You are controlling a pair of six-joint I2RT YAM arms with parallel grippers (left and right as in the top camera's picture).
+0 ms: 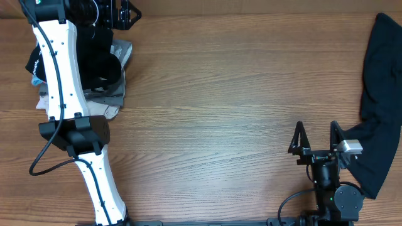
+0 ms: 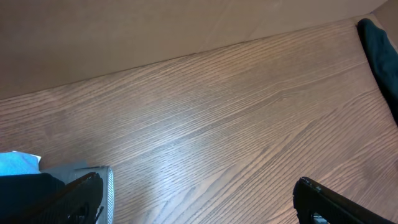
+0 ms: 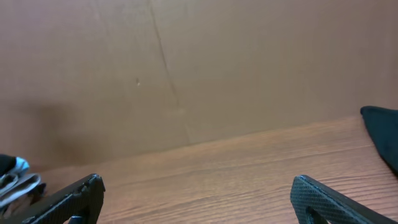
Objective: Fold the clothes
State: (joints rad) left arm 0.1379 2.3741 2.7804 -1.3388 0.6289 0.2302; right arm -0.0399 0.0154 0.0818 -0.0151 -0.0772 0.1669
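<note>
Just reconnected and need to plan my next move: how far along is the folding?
Done: a pile of folded garments sits at the far left of the table. In hand: nothing; the left gripper and right gripper are both open and empty. Left: the black garment at the right edge lies unfolded, beside the right gripper.

A black garment (image 1: 380, 94) of soft plain fabric lies unfolded and rumpled along the right edge of the table, running from far to near and partly out of view. More black fabric (image 1: 105, 66) shows at the far left, mostly hidden, its shape unclear.
</note>
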